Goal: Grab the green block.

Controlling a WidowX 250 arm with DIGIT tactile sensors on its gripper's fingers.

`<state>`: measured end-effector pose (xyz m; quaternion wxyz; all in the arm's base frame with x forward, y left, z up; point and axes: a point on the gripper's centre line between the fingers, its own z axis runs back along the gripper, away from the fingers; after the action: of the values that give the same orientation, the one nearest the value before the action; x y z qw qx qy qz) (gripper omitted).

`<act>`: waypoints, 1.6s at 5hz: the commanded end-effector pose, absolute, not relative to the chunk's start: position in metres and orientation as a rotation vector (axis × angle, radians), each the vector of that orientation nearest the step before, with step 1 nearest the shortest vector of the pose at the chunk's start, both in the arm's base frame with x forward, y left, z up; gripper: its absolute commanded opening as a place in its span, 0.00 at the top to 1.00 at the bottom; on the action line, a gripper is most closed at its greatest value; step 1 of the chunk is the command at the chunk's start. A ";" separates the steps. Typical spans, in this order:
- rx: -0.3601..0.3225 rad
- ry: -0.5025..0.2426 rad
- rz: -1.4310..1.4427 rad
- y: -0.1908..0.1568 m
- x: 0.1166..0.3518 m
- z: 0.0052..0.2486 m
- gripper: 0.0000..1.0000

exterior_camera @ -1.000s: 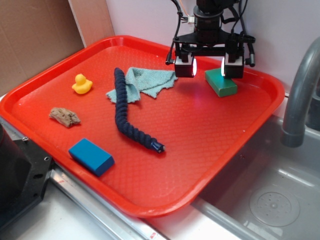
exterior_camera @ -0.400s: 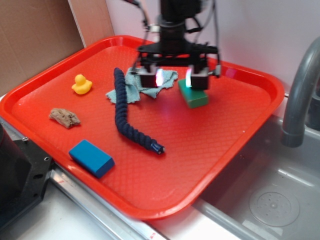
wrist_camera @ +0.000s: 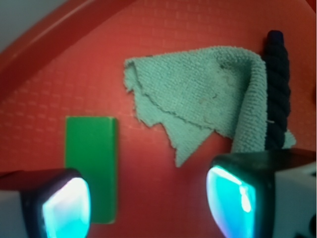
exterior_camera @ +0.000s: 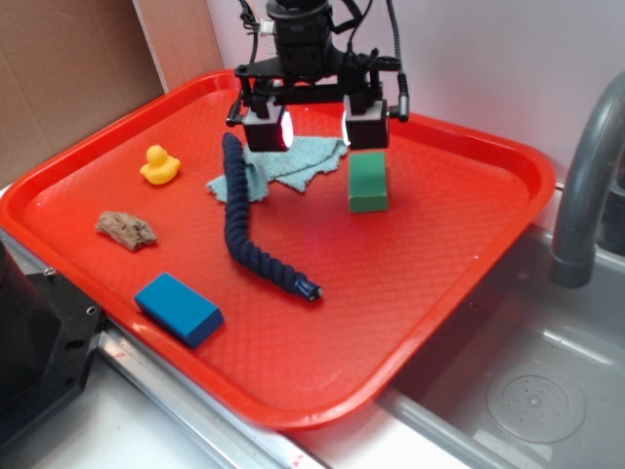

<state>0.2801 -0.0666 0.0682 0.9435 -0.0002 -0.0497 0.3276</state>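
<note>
Fingers of the end effector (exterior_camera: 312, 129) stand spread and empty above the tray (exterior_camera: 469, 254), one over the green block (exterior_camera: 368, 183), not yet straddling it.

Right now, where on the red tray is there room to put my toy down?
Bare room: the near right of the tray, past the rope and green block. Crowded: the back, around the cloth, under the hand.
</note>
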 end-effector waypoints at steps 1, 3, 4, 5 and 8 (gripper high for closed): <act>-0.050 -0.157 0.674 -0.069 0.300 0.061 0.00; 0.006 -0.058 0.657 -0.074 0.306 0.017 0.00; 0.032 -0.035 0.653 -0.075 0.306 0.008 0.13; -0.004 -0.036 0.625 -0.066 0.302 0.028 1.00; 0.024 -0.129 0.171 -0.020 0.244 0.173 1.00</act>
<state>0.2317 -0.0250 0.1592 0.9955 0.0120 -0.0279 0.0903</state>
